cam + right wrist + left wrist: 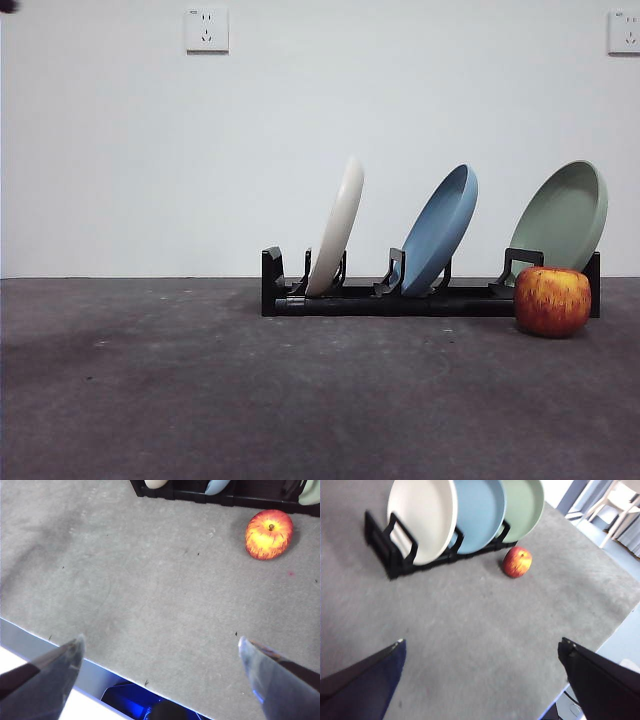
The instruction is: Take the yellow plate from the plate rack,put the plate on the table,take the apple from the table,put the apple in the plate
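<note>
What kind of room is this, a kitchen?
Probably a lab or test room, not a kitchen: a bare white wall with power sockets, a rough grey table, and only a plate rack and an apple set out.

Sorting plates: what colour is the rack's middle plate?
Blue plate; the front view shows it best.

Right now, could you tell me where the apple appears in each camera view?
Front view: apple at lower right, before the plate rack's end.
Left wrist view: apple beside the rack's green-plate end.
Right wrist view: apple near the rack.
Shared landmark: the plate rack.
</note>
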You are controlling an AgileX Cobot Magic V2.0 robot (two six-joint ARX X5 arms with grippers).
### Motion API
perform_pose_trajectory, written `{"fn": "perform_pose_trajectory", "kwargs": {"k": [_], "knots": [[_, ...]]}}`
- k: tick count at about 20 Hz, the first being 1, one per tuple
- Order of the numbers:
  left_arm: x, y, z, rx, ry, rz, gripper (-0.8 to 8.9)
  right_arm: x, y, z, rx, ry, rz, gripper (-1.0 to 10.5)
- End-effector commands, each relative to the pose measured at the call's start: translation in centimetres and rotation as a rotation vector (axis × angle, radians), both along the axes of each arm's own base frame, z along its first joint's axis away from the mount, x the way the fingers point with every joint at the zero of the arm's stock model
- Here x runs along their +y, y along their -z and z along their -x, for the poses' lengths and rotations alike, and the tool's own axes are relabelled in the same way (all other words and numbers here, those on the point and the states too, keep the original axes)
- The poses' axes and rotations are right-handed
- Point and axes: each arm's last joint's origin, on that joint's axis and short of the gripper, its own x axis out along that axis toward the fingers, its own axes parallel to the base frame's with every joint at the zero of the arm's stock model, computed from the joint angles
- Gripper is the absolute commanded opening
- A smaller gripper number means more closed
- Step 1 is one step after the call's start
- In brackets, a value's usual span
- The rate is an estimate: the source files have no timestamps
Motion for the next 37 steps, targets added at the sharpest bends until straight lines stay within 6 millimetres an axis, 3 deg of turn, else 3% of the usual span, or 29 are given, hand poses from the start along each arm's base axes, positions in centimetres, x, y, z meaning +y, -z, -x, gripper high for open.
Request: {"fn": "perform_pose_trajectory", "kwargs": {"k": [1, 5, 8, 13, 16, 24, 30, 31, 34, 37], "knots": [[-1.2, -1.0, -2.1, -0.031, 0.024, -0.01, 5.62, 0.0, -0.1, -0.2, -0.004, 0.0, -0.001, 6.3], [-5.5, -2.5, -7.7, -0.032, 0.082, -0.058, 5.62, 0.1, -0.1, -0.2, 0.002, 0.001, -0.005, 6.3], [-8.9, -2.5, -12.5, -0.047, 0.132, -0.053, 5.61, 0.1, -0.1, -0.2, 0.003, 0.003, -0.007, 6.3], [-13.1, -0.8, -20.2, -0.003, 0.117, -0.058, 5.61, 0.1, -0.1, -0.2, 0.003, 0.003, -0.007, 6.3], [-14.8, 0.4, -23.2, 0.019, 0.098, -0.053, 5.61, 0.1, -0.1, -0.2, 0.003, 0.003, -0.007, 6.3], [-17.1, 4.9, -27.3, 0.017, 0.004, -0.024, 5.61, 0.1, -0.1, -0.2, 0.008, 0.01, -0.014, 6.3], [-19.1, 7.7, -28.1, 0.029, 0.002, -0.028, 5.61, 0.1, -0.1, -0.2, 0.009, 0.012, -0.017, 6.3], [-19.2, 7.8, -28.1, 0.027, 0.002, -0.032, 5.45, 0.1, -0.1, -0.2, 0.01, 0.012, -0.017, 6.3], [-19.3, 7.7, -28.1, -0.001, -0.004, -0.056, 3.32, 0.1, -0.1, -0.2, 0.01, 0.012, -0.017, 6.3], [-19.3, 8.0, -28.1, 0.018, -0.003, -0.066, 3.09, 0.1, -0.1, -0.2, 0.009, 0.01, -0.019, 6.3]]}}
